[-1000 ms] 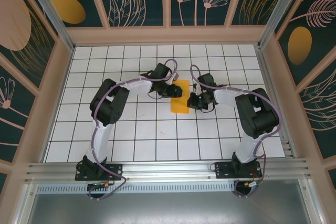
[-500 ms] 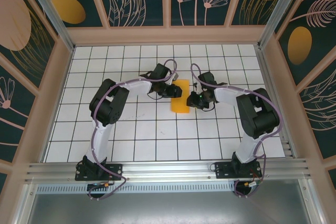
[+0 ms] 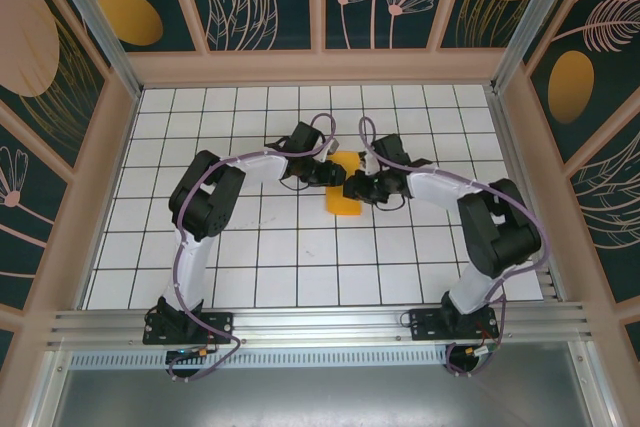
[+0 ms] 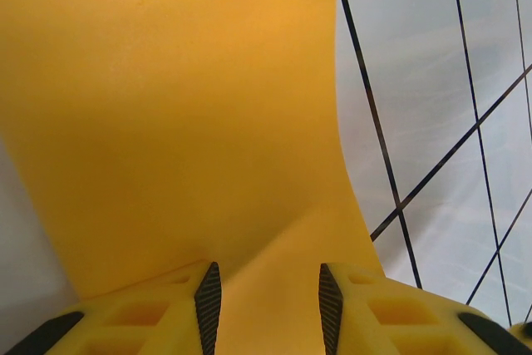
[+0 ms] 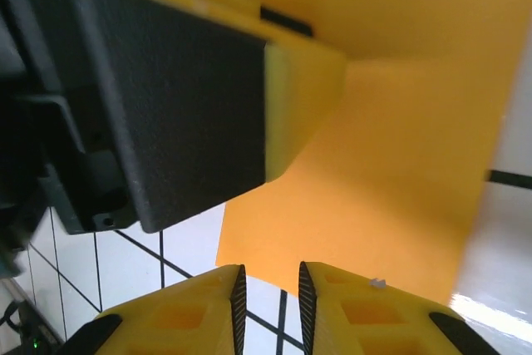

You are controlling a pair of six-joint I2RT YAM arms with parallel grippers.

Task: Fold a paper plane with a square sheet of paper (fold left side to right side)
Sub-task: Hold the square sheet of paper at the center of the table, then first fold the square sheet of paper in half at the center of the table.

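Observation:
The square sheet of paper (image 3: 343, 203) is orange-yellow and lies folded into a narrow strip in the middle of the grid table. In the left wrist view the sheet of paper (image 4: 183, 106) curves upward ahead of the fingers. My left gripper (image 3: 328, 173) sits on its left edge, and its jaws (image 4: 268, 309) stand apart with paper showing between them. My right gripper (image 3: 354, 190) hovers over the strip's right side. In the right wrist view that gripper (image 5: 271, 309) is open by a narrow gap at the edge of the paper (image 5: 399, 164), with nothing in it.
The left gripper's black body and yellow finger (image 5: 166, 81) stand close in front of the right gripper. White grid table (image 3: 300, 267) stretches toward the arm bases. Wooden walls (image 3: 320, 67) enclose the back and sides.
My right gripper has risen from the paper's right edge to above its right part. The left gripper stays at the paper's left edge.

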